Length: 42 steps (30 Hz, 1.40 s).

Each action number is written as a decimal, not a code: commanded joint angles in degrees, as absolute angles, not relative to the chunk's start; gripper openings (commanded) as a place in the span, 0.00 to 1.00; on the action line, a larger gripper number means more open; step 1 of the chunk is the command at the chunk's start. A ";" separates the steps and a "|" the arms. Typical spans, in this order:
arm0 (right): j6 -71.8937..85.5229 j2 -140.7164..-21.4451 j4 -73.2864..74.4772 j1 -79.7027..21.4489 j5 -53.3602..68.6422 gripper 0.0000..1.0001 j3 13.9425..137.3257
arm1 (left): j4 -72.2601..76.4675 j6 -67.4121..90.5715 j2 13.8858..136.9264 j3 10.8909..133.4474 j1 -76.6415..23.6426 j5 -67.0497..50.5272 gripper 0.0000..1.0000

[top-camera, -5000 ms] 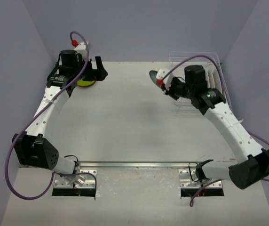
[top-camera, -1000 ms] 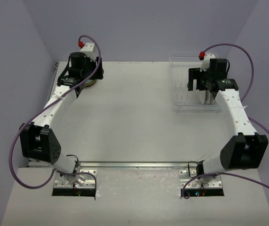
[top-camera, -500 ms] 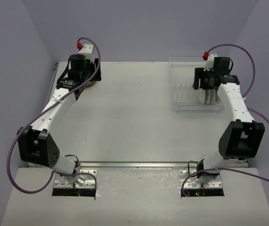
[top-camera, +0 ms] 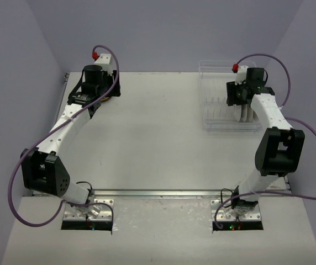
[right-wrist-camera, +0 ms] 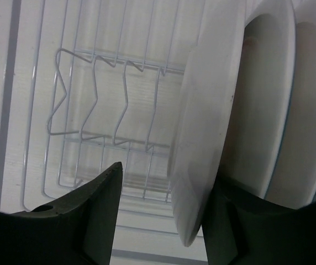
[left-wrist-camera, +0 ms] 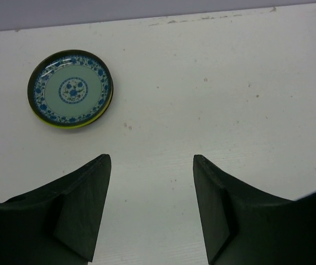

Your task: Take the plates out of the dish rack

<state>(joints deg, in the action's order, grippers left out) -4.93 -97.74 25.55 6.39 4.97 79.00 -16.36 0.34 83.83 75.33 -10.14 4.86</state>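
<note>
White plates (right-wrist-camera: 210,105) stand on edge in the rack (right-wrist-camera: 91,99); the right claw (right-wrist-camera: 166,182) gapes wide astride the nearest one's rim. The left claw (left-wrist-camera: 151,159) hangs wide over the desk (left-wrist-camera: 230,83), near a stacked blue-patterned plate (left-wrist-camera: 70,88).

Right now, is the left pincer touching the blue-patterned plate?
Apart. Left wrist view shows bare table between the blue-patterned plate and the open left pincer.

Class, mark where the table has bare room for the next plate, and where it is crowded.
Free: the wide middle of the table, between the blue-patterned plate stack far left and the dish rack far right. Crowded: the rack's right side, where white plates stand close together.
</note>
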 commanded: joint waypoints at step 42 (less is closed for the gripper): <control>-20.02 -83.15 26.22 -5.89 22.04 0.00 91.29 | -20.25 12.37 83.76 80.35 1.01 -29.77 0.99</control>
<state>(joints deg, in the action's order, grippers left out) -7.46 -93.08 35.33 4.09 20.41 98.45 -20.88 6.83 84.05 76.80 -4.43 -11.60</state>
